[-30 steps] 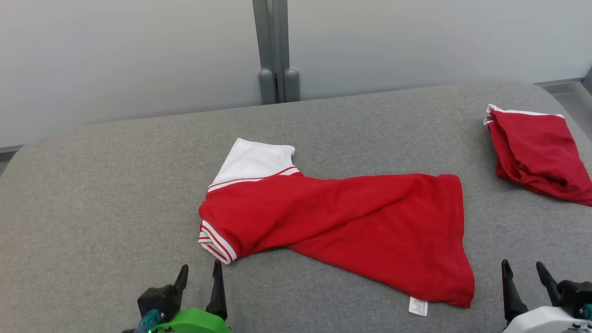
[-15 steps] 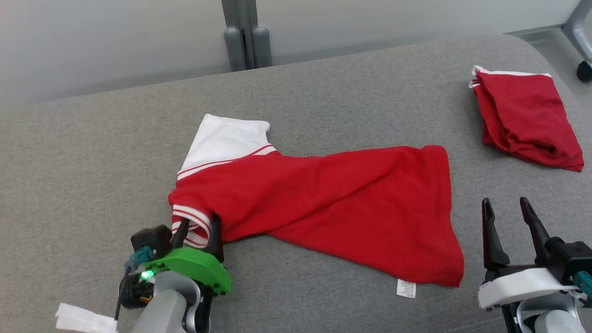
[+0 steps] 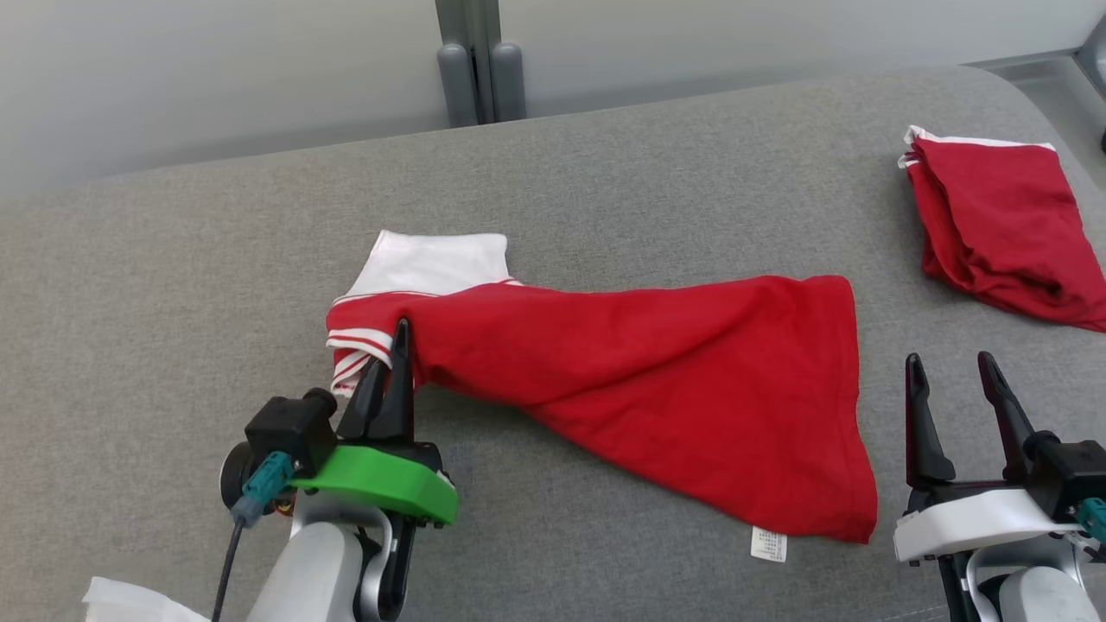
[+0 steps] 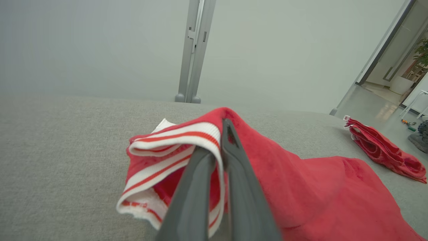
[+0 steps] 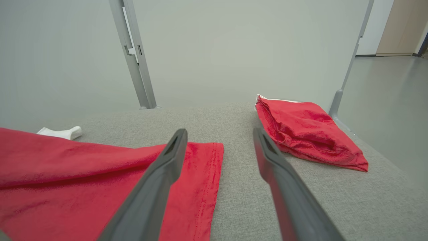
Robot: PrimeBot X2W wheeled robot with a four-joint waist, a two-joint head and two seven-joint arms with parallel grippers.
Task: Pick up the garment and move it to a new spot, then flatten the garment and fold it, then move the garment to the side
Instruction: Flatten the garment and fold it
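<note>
On the grey cloth-covered table [image 3: 605, 173], the red garment [image 3: 674, 380] lies across the middle, twisted and creased. Its hem end points toward the robot's right and its white panel [image 3: 432, 259] is at the far left. Well apart from it, near the table's far right edge, sits a second red garment [image 3: 1002, 233], folded into a bundle. The left tool [image 3: 396, 345] is closed on the garment's striped cuff [image 3: 354, 345], which is bunched and raised a little, while the rest of the cloth lies on the table. The right tool [image 3: 949, 358] hovers near the hem's near corner with its jaws wide apart and nothing between them. A small white label [image 3: 768, 544] pokes out from the hem's near edge.

This looks like the flattening step, with the twisted garment being straightened out. One end is gripped and the other is not. The next move likely calls for the left tool to pull the cuff end toward the left. The left arm alone would then turn the cuff end over while the garment stays on the table.
</note>
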